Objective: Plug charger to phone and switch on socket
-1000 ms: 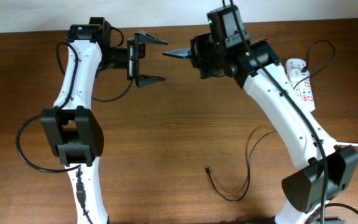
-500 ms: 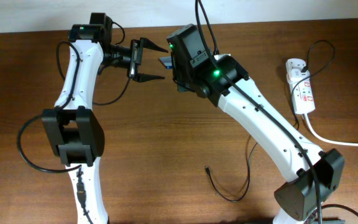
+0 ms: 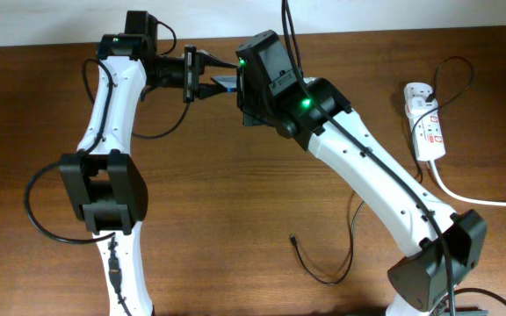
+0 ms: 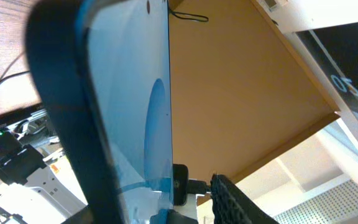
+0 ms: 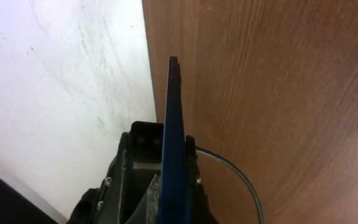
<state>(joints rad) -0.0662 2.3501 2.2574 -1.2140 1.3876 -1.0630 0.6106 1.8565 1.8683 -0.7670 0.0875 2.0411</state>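
The phone [image 3: 223, 85] is held above the table's far edge, blue screen showing. My right gripper [image 3: 238, 83], mostly under its own wrist in the overhead view, is shut on it. The right wrist view shows the phone [image 5: 174, 124] edge-on, clamped between the fingers. My left gripper [image 3: 211, 77] has one jaw on each side of the phone [image 4: 129, 93]; whether the fingers [image 4: 232, 202] press it is unclear. The charger [image 3: 325, 268] lies loose on the table at front right, its tip [image 3: 293, 237] free. The socket [image 3: 427, 123] lies at far right.
A thick white cord [image 3: 481, 197] runs from the socket off the right edge. A thin black cable [image 3: 458, 75] loops behind the socket. Both arm bases [image 3: 104, 193] [image 3: 433, 259] stand at the front. A white wall borders the table's far edge [image 3: 393, 29].
The right arm carried the phone leftward into the left gripper's jaws, uncovering the socket. The left jaws narrowed steadily from wide open around the phone.
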